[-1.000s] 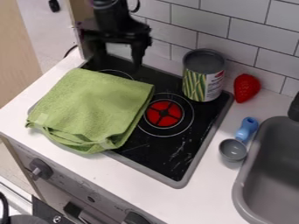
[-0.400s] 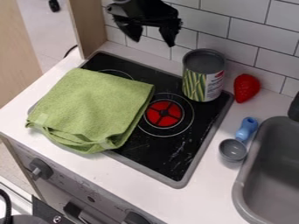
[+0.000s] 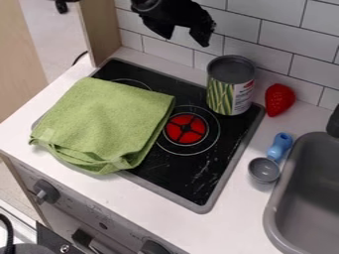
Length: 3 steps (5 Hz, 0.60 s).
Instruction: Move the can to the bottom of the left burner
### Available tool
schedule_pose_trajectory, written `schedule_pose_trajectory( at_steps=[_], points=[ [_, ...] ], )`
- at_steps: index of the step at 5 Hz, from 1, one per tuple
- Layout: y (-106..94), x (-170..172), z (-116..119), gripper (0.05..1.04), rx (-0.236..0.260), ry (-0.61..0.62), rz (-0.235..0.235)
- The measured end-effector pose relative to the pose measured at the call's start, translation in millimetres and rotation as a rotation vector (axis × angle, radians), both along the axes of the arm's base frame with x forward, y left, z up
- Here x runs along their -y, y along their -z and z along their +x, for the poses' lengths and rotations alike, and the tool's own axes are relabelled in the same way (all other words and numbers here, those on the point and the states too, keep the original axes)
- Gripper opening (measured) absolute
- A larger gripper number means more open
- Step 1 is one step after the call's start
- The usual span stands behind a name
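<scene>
High at the top of the view, the black gripper (image 3: pixel 185 38) hangs open above the back of the stove, up and to the left of the can, with nothing between its fingers. The can (image 3: pixel 230 85), with a picture of green beans on its label, stands upright at the stove's back right corner. Just left of and in front of it is the red-centred burner (image 3: pixel 186 129). A folded green towel (image 3: pixel 106 121) covers much of the stove's left side; part of another burner ring (image 3: pixel 132 82) shows behind the towel.
Right of the can, a red strawberry (image 3: pixel 279 99) leans by the tiled wall. A blue-handled scoop (image 3: pixel 265 169) lies on the counter beside the grey sink (image 3: pixel 308 198). A wooden panel (image 3: pixel 102 30) rises at the stove's back left.
The gripper has risen from over the stove's back left and moved right, closer to the can. The can and towel have stayed in place.
</scene>
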<state>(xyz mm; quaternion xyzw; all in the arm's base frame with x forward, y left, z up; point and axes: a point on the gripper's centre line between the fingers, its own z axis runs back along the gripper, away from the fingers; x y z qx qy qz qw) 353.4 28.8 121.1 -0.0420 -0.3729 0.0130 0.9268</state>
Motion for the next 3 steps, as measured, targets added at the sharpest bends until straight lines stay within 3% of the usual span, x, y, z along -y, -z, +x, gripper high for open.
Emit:
schedule_pose_trajectory(
  at_steps=[1, 2, 3],
  points=[
    [2.7, 10.4, 15.2, 0.997, 0.001, -0.003, -0.042],
    [9.8, 20.6, 26.3, 0.997, -0.016, -0.014, -0.056],
    [14.6, 27.9, 34.0, 0.997, 0.004, -0.035, -0.051]
  ],
)
